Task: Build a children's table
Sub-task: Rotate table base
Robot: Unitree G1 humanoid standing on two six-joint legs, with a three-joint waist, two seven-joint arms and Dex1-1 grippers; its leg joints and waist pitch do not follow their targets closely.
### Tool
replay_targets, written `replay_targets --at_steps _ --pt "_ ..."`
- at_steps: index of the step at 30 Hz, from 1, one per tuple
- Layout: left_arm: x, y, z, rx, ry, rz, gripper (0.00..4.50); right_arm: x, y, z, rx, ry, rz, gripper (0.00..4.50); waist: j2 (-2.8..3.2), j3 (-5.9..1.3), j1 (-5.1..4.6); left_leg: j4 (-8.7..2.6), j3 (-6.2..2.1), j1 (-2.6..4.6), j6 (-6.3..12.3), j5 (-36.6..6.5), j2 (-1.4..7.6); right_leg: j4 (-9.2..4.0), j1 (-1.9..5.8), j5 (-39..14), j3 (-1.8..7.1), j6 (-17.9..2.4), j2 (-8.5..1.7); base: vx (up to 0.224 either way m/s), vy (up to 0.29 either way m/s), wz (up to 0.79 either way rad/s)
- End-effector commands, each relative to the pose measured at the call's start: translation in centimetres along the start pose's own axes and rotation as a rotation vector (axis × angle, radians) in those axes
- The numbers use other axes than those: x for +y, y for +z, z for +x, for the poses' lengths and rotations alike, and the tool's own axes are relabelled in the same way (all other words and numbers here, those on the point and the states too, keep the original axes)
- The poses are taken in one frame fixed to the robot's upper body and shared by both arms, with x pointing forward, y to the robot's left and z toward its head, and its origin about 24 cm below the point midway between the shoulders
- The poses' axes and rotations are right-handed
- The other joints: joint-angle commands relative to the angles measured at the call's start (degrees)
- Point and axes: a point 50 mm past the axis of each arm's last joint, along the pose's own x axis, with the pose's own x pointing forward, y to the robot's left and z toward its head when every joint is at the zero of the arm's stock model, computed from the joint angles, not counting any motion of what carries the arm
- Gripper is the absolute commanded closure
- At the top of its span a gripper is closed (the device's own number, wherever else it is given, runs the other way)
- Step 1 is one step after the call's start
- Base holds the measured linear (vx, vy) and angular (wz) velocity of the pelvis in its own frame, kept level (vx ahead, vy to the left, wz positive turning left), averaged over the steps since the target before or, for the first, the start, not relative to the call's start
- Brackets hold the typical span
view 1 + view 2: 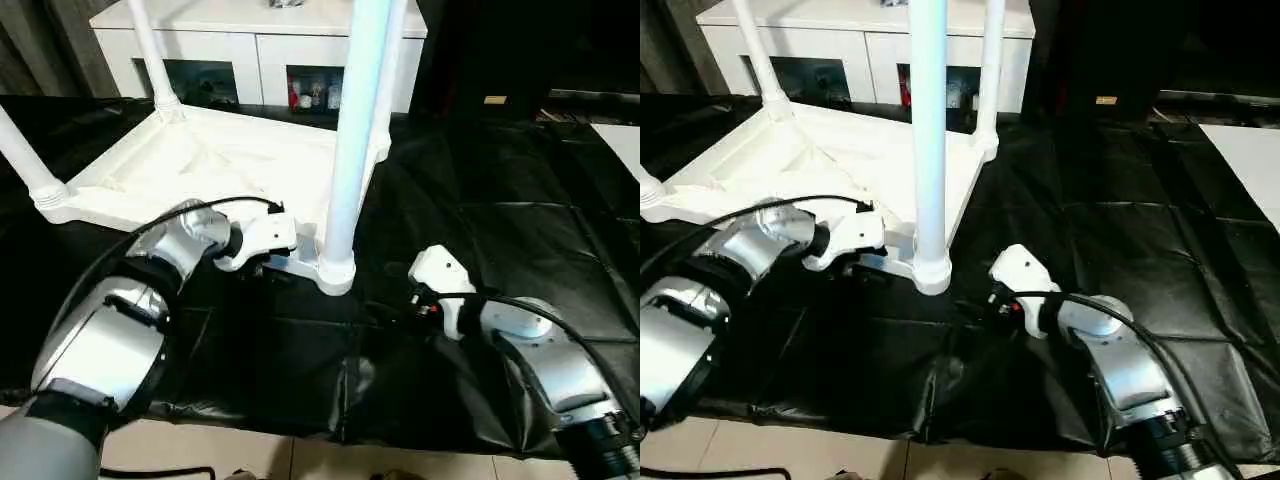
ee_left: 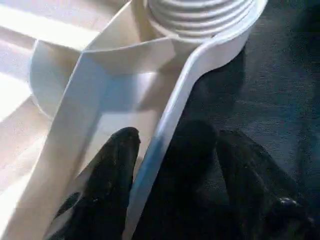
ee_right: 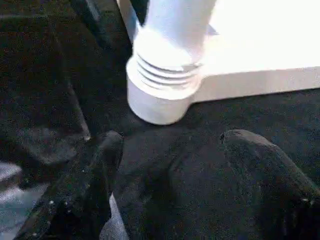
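While the children's table (image 1: 200,160) lies upside down on a black sheet (image 1: 480,220) spread over the floor, its legs pointing up, the left gripper (image 2: 150,150) clamps the near rim of the top, one finger inside the rim and one outside, just beside the near corner leg (image 1: 350,150). To the right, the right gripper (image 3: 170,150) rests spread wide on the sheet, close to that leg's socket and holding nothing. Behind the table stands a white cabinet (image 1: 260,45) with glass-fronted compartments.
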Motion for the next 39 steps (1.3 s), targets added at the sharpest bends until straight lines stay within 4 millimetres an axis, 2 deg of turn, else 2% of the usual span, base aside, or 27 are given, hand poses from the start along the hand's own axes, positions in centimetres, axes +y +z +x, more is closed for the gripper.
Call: replay_targets --at_steps 1,2,5,6,7,8,10,17,20,27,28,29,31,34,35,36,37,38,39 --pt "-0.4 -0.2 0.0 0.023 -0.083 -0.019 2.01 0.5 0.1 0.0 0.008 0.030 -0.017 0.87 0.21 -4.21 0.25 -4.07 -0.49 0.54 2.10 -10.63 1.36 -3.39 3.99 -0.38 1.56 -17.51 -2.79 0.000 0.000 0.00" --pt "-0.5 -0.3 0.0 0.027 -0.098 -0.020 2.01 0.5 0.1 0.0 0.009 0.033 -0.018 0.87 0.01 -4.19 0.28 -4.06 -0.47 0.48 2.47 -10.29 1.33 -3.39 4.04 -0.23 1.56 -17.55 -2.83 0.000 0.000 0.00" --pt "-0.6 -0.2 -0.1 0.030 -0.128 -0.019 2.18 0.5 0.1 -0.1 0.015 0.036 -0.028 0.87 0.13 -4.17 0.31 -4.08 -0.47 0.47 2.79 -9.97 1.40 -3.40 4.03 -0.32 1.54 -17.69 -2.89 0.000 0.000 0.00" --pt "-0.6 -0.2 -0.1 0.031 -0.140 -0.017 2.40 0.5 0.1 -0.1 0.017 0.036 -0.029 0.87 0.14 -4.12 0.28 -4.09 -0.46 0.51 2.74 -10.48 1.41 -3.48 4.00 -0.91 1.53 -17.76 -2.87 0.000 0.000 0.00" --pt "-0.6 -0.2 -0.1 0.032 -0.148 -0.016 2.40 0.5 0.1 -0.1 0.017 0.036 -0.029 0.87 -0.06 -4.11 0.27 -4.11 -0.44 0.51 2.74 -10.63 1.43 -3.52 3.99 -1.27 1.52 -17.69 -2.87 0.000 0.000 0.00" --pt "-0.7 -0.1 -0.1 0.030 -0.160 -0.017 2.40 0.4 0.0 -0.1 0.020 0.035 -0.033 0.87 0.01 -4.07 0.32 -4.14 -0.46 0.55 2.71 -10.82 1.45 -3.52 3.94 -1.74 1.52 -17.68 -2.89 0.000 0.000 0.00" --pt "-0.8 0.0 0.0 0.029 -0.176 -0.021 2.64 0.4 0.0 0.0 0.024 0.035 -0.040 0.87 -0.08 -4.06 0.32 -4.17 -0.44 0.56 2.64 -10.80 1.47 -3.58 3.95 -2.27 1.56 -17.56 -2.90 0.000 0.000 0.00" --pt "-1.0 -0.4 0.9 0.025 -0.123 -0.099 3.03 0.6 0.0 0.1 0.022 0.031 -0.045 0.87 0.05 -4.08 0.34 -4.11 -0.49 0.50 2.74 -10.49 1.41 -3.60 4.00 -2.32 1.56 -17.55 -2.90 0.000 0.000 0.00" --pt "-1.7 -0.9 2.1 -0.028 -0.063 -0.219 3.34 0.2 0.0 0.1 0.014 -0.003 -0.041 0.87 0.10 -4.03 0.35 -4.16 -0.49 0.64 2.96 -10.95 1.49 -3.71 3.89 -2.48 1.50 -17.98 -2.91 0.000 0.000 0.00" --pt "-3.0 -1.4 3.5 -0.087 -0.036 -0.370 3.64 -0.9 0.2 -0.1 0.003 -0.085 -0.023 0.87 -0.29 -3.50 -0.14 -4.58 -0.53 0.52 2.28 -14.20 1.36 -4.72 3.71 -14.13 1.55 -14.96 -2.98 0.000 0.000 0.00" --pt "-3.0 -1.4 3.5 -0.088 -0.034 -0.372 3.69 -0.9 0.2 -0.1 0.003 -0.086 -0.022 0.87 -0.29 -3.50 -0.14 -4.58 -0.53 0.52 2.28 -14.20 1.36 -4.72 3.71 -14.13 1.55 -14.96 -2.98 0.000 0.000 0.00" --pt "-3.6 -1.7 4.0 -0.088 -0.013 -0.397 3.75 -1.3 0.2 0.0 0.004 -0.114 -0.019 0.87 -0.57 -3.41 -0.37 -4.70 -0.63 0.46 2.16 -14.63 1.33 -4.84 3.71 -16.88 1.48 -13.77 -2.98 0.000 0.000 0.00" --pt "-4.2 -1.9 4.4 -0.070 0.000 -0.405 3.80 -1.4 0.2 0.0 0.005 -0.122 -0.023 0.87 -0.56 -3.30 -0.59 -4.73 -0.55 0.69 2.35 -15.43 1.28 -5.37 3.32 -19.99 1.51 -12.56 -2.87 0.000 0.000 0.00" --pt "-4.8 -2.2 4.6 -0.039 0.013 -0.402 3.92 -1.5 0.2 0.1 0.011 -0.133 -0.021 0.87 -0.51 -3.31 -0.87 -4.87 -0.66 0.70 2.28 -15.96 1.38 -5.52 3.16 -22.01 1.54 -11.65 -2.84 0.000 0.000 0.00" --pt "-5.1 -2.2 4.7 -0.025 0.040 -0.401 4.01 -1.6 0.2 0.1 0.013 -0.139 -0.017 0.87 -0.70 -3.43 -1.11 -4.88 -0.68 0.64 2.22 -16.22 1.38 -5.49 3.17 -22.39 1.53 -11.19 -2.77 0.000 0.000 0.00" --pt "-5.3 -1.9 4.7 -0.031 0.047 -0.399 4.01 -1.6 0.1 0.2 0.015 -0.142 -0.014 0.87 -0.50 -3.35 -1.23 -5.01 -0.81 0.49 2.39 -15.98 1.51 -5.40 3.15 -21.74 1.51 -11.36 -2.83 0.000 0.000 0.00" --pt "-5.5 -1.6 4.8 -0.051 0.048 -0.388 4.03 -1.7 0.1 0.2 0.016 -0.144 -0.013 0.87 -0.74 -3.36 -1.43 -4.94 -0.69 0.45 2.58 -16.02 1.37 -5.54 3.04 -22.11 1.48 -11.09 -2.68 0.000 0.000 0.00" --pt "-5.6 -1.2 4.8 -0.072 0.045 -0.377 4.03 -1.7 0.1 0.2 0.016 -0.145 -0.012 0.87 -0.39 -3.45 -1.51 -4.97 -0.76 0.50 2.60 -16.12 1.46 -5.47 3.01 -21.99 1.49 -11.10 -2.73 0.000 0.000 0.00" --pt "-5.7 -0.9 4.9 -0.093 0.037 -0.356 4.12 -1.6 0.1 0.2 0.017 -0.144 -0.012 0.87 -0.38 -3.44 -1.58 -4.97 -0.73 0.58 2.69 -16.53 1.42 -5.62 2.83 -22.22 1.48 -11.02 -2.66 0.000 0.000 0.00"
